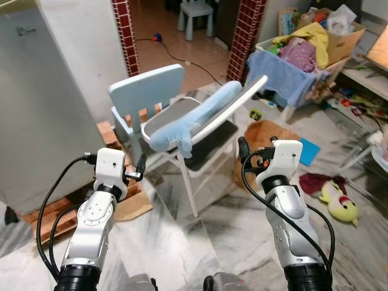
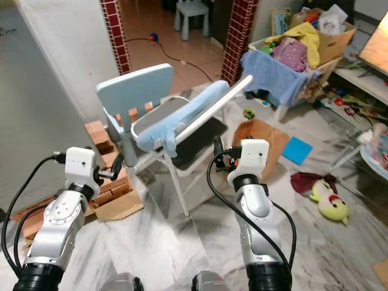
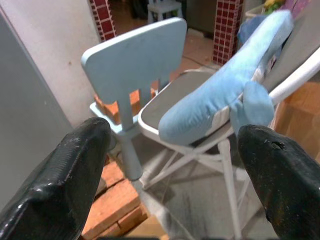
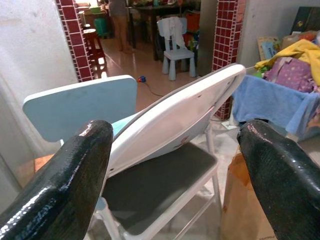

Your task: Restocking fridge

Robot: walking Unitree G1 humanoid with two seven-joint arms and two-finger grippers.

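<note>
Both arms forward, nothing in hand, fridge at my left.

I hold the left gripper (image 1: 140,168) and right gripper (image 1: 244,150) forward with fingers spread wide and empty, ready for a door pull; the fridge (image 1: 36,103) stands closed just left (no stock in sight). A folding chair (image 1: 194,130) and blue chair (image 1: 148,91) crowd the path ahead.

I see the fridge (image 1: 36,103) cut off by the frame's left edge, door and handle hidden; a person (image 4: 119,22) far back is too small and headless to read.
</note>
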